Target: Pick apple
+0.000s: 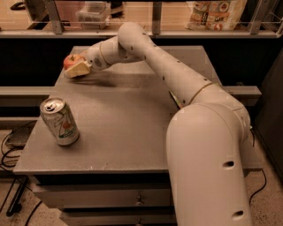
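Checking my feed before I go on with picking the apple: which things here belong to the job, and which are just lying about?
Job:
apple, at the far left corner of the table
hand, right against the apple

Lying about:
soda can, upright at the front left
snack bags on the shelf behind

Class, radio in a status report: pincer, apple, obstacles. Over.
Pincer at the apple, far-left corner of table. Soda can near front edge, not in the way.

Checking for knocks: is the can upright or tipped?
Upright: the can stands on its base, top up. The tool is at the apple, farther back.
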{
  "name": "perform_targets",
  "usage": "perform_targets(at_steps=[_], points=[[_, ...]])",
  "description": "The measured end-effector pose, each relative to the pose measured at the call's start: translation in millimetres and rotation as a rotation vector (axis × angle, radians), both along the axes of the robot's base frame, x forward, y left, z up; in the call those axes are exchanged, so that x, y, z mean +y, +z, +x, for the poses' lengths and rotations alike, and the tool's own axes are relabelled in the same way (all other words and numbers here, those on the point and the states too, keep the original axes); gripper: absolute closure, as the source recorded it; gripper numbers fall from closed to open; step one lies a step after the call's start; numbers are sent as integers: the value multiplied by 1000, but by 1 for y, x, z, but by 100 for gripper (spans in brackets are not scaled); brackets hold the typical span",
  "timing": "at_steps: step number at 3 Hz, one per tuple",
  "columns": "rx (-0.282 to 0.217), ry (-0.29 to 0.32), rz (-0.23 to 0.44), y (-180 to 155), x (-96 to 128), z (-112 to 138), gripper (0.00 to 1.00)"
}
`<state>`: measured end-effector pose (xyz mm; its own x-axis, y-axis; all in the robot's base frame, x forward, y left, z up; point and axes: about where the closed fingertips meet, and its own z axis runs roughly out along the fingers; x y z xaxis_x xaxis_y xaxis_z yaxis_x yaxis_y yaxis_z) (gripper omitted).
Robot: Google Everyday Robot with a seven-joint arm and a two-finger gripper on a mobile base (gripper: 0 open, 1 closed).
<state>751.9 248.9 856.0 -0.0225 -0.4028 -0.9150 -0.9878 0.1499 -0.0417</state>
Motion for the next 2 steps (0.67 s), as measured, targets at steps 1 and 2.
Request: perform_targets(at_steps=[1, 2], points=[[2, 3, 10, -1, 6, 2, 93], [-30, -19, -10, 18, -13, 5, 100]])
